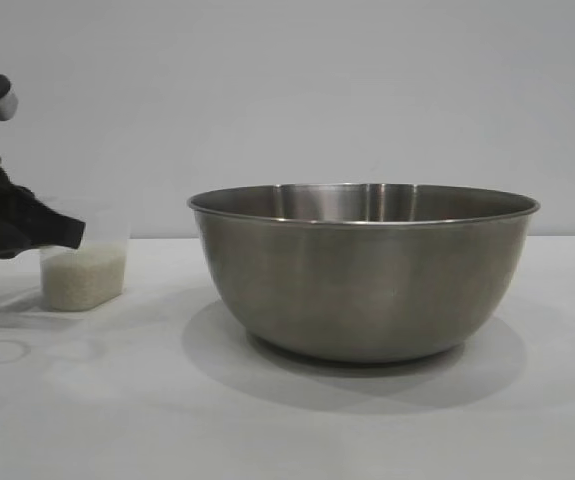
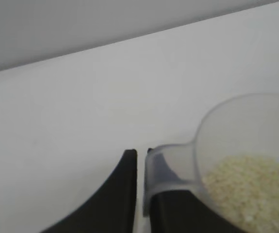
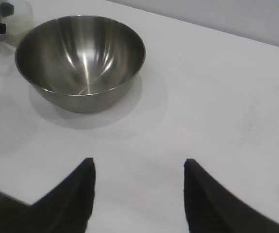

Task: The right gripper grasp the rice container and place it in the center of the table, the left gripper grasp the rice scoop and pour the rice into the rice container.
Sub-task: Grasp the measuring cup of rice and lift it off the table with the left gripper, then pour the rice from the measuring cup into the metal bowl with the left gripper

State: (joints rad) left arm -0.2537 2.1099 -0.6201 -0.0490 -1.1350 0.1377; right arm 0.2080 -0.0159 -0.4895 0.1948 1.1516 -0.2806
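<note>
One bowl, one scoop, two hands.
You've got the left hand (image 2: pixel 140 167) clamped on the rice scoop (image 1: pixel 84 268) handle, rice (image 1: pixel 83 278) inside, left of the rice container (image 1: pixel 363 270) mid-tabletop (image 1: pixel 527 420); right hand (image 3: pixel 139 170) wide, empty.

Rice scoop (image 1: pixel 85 275) stands left of rice container (image 1: pixel 363 270) on table (image 1: pixel 287 420).

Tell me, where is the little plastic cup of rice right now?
In the exterior view the rice scoop stands on the table at far left, apart from the big rice container, with the left gripper shut on its handle.
</note>
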